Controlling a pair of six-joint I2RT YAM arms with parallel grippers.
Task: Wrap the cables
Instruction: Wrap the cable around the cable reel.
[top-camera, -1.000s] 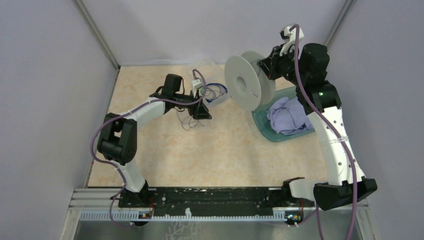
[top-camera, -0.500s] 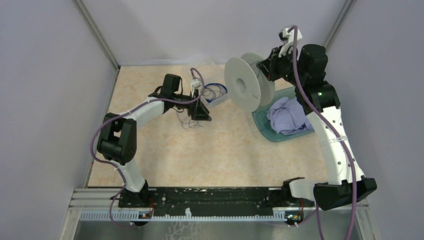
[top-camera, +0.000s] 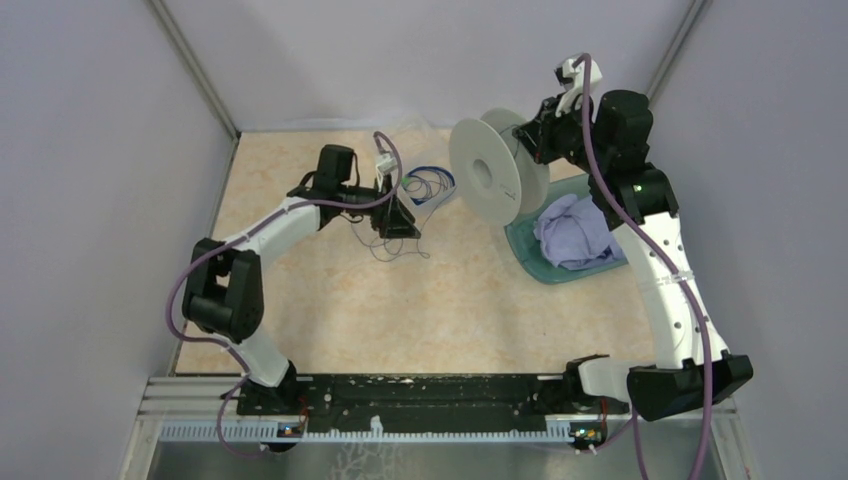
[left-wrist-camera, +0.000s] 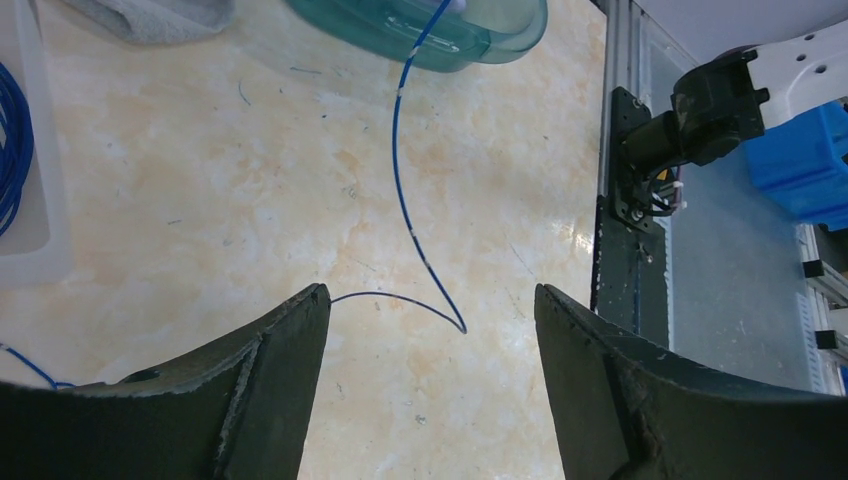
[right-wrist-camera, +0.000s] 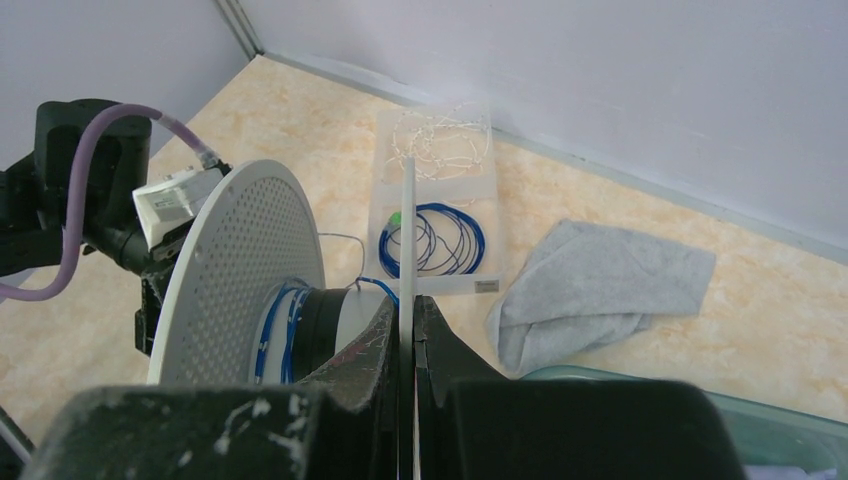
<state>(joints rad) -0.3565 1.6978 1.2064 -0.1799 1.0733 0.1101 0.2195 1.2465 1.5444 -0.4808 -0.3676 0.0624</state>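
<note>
The cable (top-camera: 388, 248) lay in loose squiggles on the bench (top-camera: 330, 300), just beside your left pincer (top-camera: 400, 226). It was a very thin wire, dark from above and partly blue up close. In the left wrist view it started right by one finger (left-wrist-camera: 285, 370), bent sharply, and ran off toward the teal tray (left-wrist-camera: 500, 42). I could not tell if it touched that finger. Your left pincer was wide open, with nothing in it.

Your right pincer (right-wrist-camera: 408, 325) was squeezed tight on the thin edge of the pale grey spool (right-wrist-camera: 240, 270). It held the spool up in the air, near the teal tray. A few thin blue turns (right-wrist-camera: 275, 318) sat around the spool's middle.

Behind the cable was a clear tray (right-wrist-camera: 440, 195) with a coil of bright blue wire (right-wrist-camera: 432, 240) in it. A grey cloth (right-wrist-camera: 600, 285) lay beside it.

I think the job had only just got going. A little was wound on. Most of the cable was loose on the bench and had to be picked up and wound round.
</note>
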